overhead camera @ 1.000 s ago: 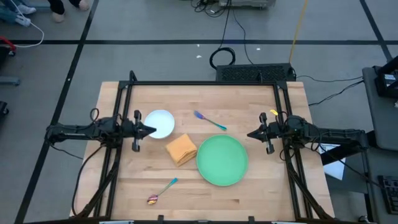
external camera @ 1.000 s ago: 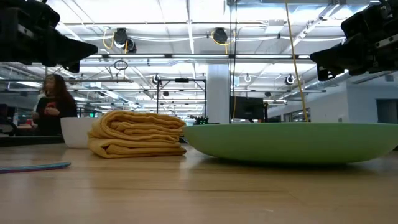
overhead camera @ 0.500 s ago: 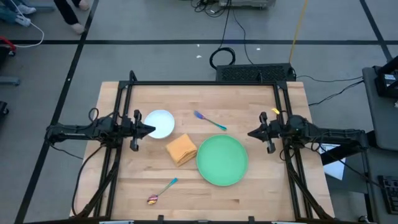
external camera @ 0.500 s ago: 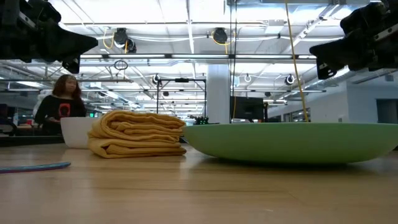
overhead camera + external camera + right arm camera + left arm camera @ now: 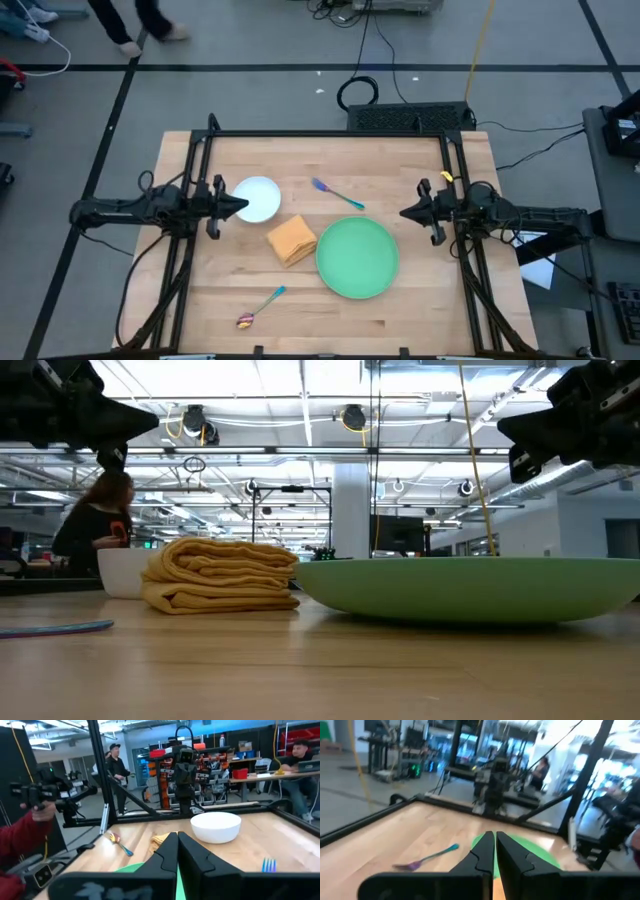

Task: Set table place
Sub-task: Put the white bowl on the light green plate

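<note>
While no writing can be read anywhere, the plate [image 5: 357, 257] lies right of centre, napkin [image 5: 291, 240] just beside it; bowl [image 5: 257, 198] under the left gripper [image 5: 240, 205]; fork [image 5: 337, 193] behind, spoon [image 5: 260, 306] in front; right gripper [image 5: 406, 214] likewise closed, empty.
</note>
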`<state>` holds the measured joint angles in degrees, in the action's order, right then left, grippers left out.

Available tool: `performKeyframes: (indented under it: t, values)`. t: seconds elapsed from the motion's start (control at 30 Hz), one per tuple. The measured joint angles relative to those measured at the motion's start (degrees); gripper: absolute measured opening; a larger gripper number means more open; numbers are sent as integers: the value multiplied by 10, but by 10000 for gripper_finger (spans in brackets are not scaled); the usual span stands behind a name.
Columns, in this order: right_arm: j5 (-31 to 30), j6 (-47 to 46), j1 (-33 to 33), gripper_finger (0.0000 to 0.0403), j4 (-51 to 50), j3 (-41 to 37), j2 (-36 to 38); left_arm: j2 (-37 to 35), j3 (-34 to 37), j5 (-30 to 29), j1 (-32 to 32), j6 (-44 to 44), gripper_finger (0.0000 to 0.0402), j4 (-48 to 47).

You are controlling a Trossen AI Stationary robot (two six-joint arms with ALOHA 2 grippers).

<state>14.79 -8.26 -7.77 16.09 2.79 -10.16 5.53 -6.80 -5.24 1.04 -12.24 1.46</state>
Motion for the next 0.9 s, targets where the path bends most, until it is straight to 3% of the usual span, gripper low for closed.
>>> performKeyframes:
  t: [0.23, 0.4, 0.67, 0.9]
  values:
    - [-53, 12, 0, 0, 25, 0, -9, 63, -113, -52, 0, 34, 21, -160]
    - [-99, 8, 0, 0, 22, 0, -29, 108, -178, -57, 0, 36, 21, -238]
    - [-103, 21, 0, 0, 25, 0, -57, 193, -268, -51, 0, 37, 21, -352]
    - [-105, 34, 0, 0, 25, 0, -69, 333, -365, -50, -1, 68, 21, -456]
